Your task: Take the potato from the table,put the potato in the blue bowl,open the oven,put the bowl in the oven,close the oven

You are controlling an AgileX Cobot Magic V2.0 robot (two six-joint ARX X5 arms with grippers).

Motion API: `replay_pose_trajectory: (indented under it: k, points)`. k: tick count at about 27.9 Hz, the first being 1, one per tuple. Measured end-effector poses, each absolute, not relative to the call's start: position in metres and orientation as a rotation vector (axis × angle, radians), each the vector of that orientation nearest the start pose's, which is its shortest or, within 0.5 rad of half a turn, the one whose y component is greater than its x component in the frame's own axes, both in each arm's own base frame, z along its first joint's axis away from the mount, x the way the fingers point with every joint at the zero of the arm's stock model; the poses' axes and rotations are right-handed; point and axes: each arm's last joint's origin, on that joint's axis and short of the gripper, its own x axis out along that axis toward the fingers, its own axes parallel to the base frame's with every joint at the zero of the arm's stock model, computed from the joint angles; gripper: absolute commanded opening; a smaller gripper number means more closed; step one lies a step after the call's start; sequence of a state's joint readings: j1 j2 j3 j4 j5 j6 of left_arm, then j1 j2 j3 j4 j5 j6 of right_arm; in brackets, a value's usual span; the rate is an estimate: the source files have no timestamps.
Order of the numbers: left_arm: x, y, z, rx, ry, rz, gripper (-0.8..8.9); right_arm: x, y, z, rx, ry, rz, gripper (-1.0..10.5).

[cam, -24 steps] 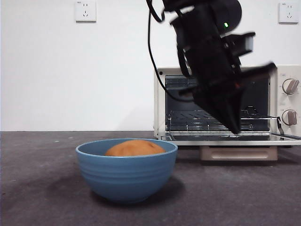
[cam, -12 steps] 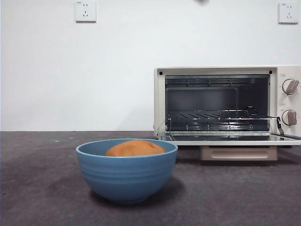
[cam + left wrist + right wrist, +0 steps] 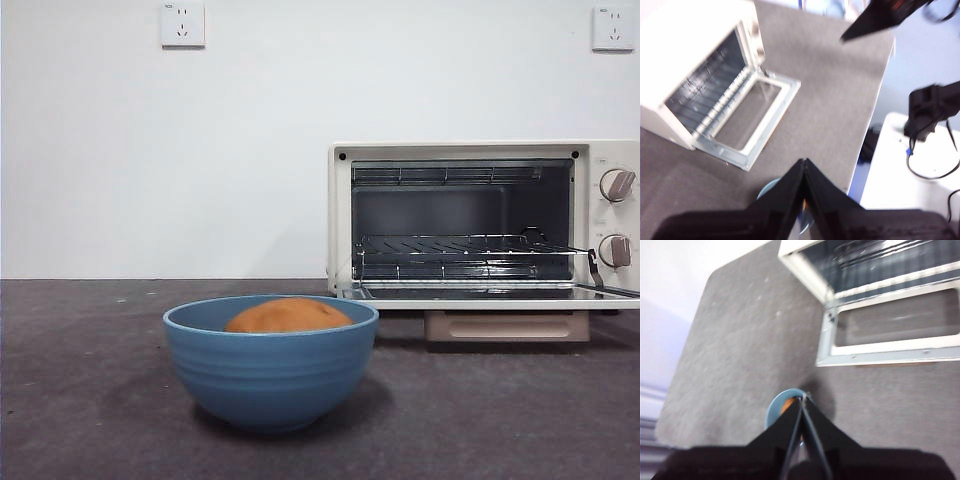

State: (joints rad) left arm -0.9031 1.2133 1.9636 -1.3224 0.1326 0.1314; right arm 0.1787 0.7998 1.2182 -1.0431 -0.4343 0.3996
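Potato [image 3: 288, 316] sits in blue bowl [image 3: 270, 375] on the bench [image 3: 90, 400], left of the oven [image 3: 480, 225] with door down; left claw [image 3: 804, 165] and right claw [image 3: 803, 401], both jaws pressed together and empty, hang high above the bowl.

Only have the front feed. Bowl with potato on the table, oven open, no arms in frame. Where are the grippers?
Observer: Both are high over the table. The right gripper hangs above the blue bowl, fingers shut, holding nothing.
Operator: Left one?
Observer: The left gripper is shut and empty too, with the bowl's rim showing just past its tips.
Operator: Door fully down?
Observer: Yes. From above, the oven door lies flat out in front of the oven, with bare table between it and the bowl.
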Motion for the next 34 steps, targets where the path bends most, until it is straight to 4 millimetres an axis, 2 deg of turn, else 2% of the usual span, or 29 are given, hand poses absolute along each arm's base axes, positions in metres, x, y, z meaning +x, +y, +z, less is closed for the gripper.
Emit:
replay_pose_trajectory:
  k: [5,9,15,17,20,23,26,31,34]
  points:
    - [0.064,-0.087,0.519,0.294,0.403,-1.043,-0.05,0.132,0.059,0.387,0.405,0.795,0.51,0.0]
    - [0.052,-0.072,0.508,0.28,0.411,-1.039,-0.05,0.15,0.094,0.376,0.335,0.858,0.536,0.0]
    - [0.042,-0.056,0.457,0.301,0.535,-0.935,-0.05,0.17,0.163,0.343,0.222,0.995,0.571,0.0]
    - [0.042,-0.053,0.435,0.313,0.589,-0.882,-0.05,0.175,0.183,0.326,0.197,1.069,0.563,0.0]
    - [0.04,-0.05,0.394,0.32,0.703,-0.843,-0.06,0.188,0.209,0.291,0.146,1.206,0.489,0.3]
    - [0.036,-0.045,0.364,0.309,0.769,-0.82,-0.08,0.198,0.22,0.268,0.118,1.278,0.428,2.9]
    - [0.033,-0.042,0.34,0.283,0.803,-0.809,-0.09,0.204,0.226,0.252,0.095,1.317,0.384,2.8]
    - [0.034,-0.049,0.313,0.173,0.791,-0.926,-0.09,0.213,0.234,0.228,0.036,1.348,0.305,2.8]
    - [0.036,-0.052,0.301,0.187,0.835,-0.916,-0.09,0.216,0.236,0.223,0.015,1.326,0.275,2.7]
